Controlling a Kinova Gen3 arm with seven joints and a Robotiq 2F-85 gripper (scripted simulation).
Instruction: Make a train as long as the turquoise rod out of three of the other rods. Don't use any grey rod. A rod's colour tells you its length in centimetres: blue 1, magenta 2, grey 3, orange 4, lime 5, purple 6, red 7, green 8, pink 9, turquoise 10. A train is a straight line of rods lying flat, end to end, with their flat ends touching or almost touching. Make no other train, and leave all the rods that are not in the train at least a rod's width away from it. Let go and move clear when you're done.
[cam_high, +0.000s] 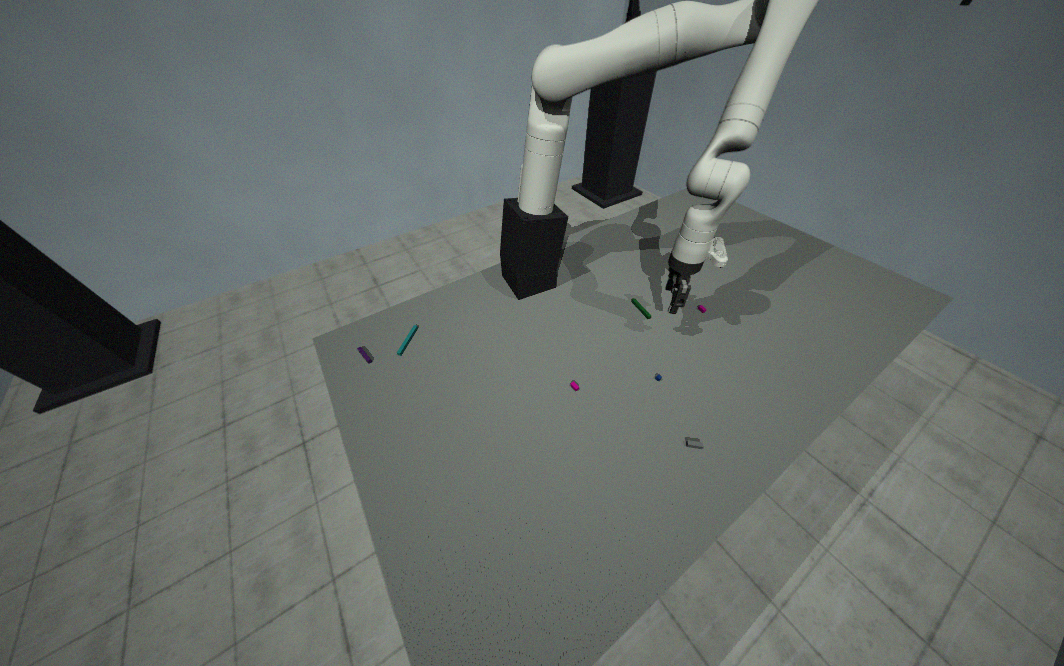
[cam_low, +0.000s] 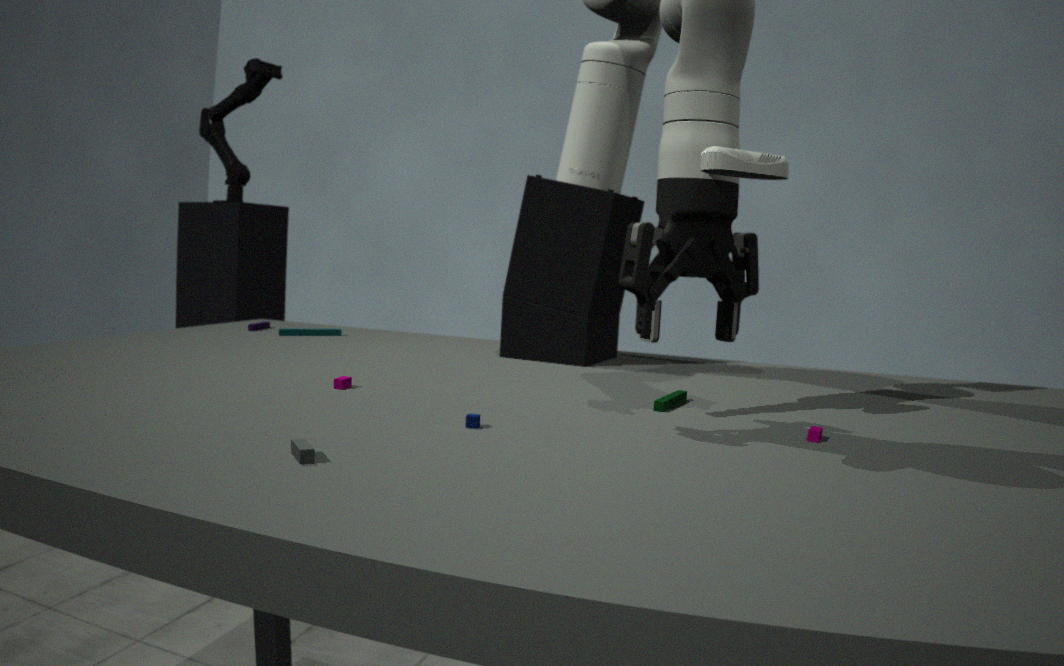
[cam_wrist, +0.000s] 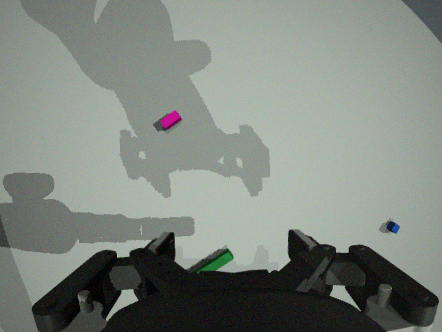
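1. So your grey table (cam_high: 502, 486) (cam_low: 549, 510) (cam_wrist: 325, 100) is standing in front of a plain blue-grey wall (cam_high: 235, 117) (cam_low: 431, 117), with pale floor tiles (cam_high: 274, 439) (cam_low: 70, 589) showing around it up top.
2. Your gripper (cam_high: 675, 308) (cam_low: 687, 329) (cam_wrist: 231, 244) is hovering over the table with its fingers spread wide, holding nothing, and it's pointing down.
3. Your green rod (cam_high: 640, 308) (cam_low: 670, 401) (cam_wrist: 215, 261) is lying near the gripper in the top view. In the wrist view, the gripper body is hiding part of it.
4. One magenta rod (cam_high: 702, 308) (cam_low: 815, 434) (cam_wrist: 171, 120) is sitting on the other side of the gripper from the green one, and the arm's shadow is falling around it.
5. You've got the blue rod (cam_high: 658, 376) (cam_low: 472, 420) (cam_wrist: 393, 227) lying out in the open, well apart from the green.
6. A second magenta rod (cam_high: 574, 385) (cam_low: 342, 382) is resting off to the blue one's left in the top view.
7. Your grey rod (cam_high: 694, 442) (cam_low: 303, 451) is lying nearest the exterior camera.
8. Your turquoise rod (cam_high: 407, 340) (cam_low: 310, 332) is lying over at the far left end in the top view, with the purple rod (cam_high: 365, 354) (cam_low: 259, 325) sitting near it.
9. All your rods are lying apart, so the train is still waiting to be built.
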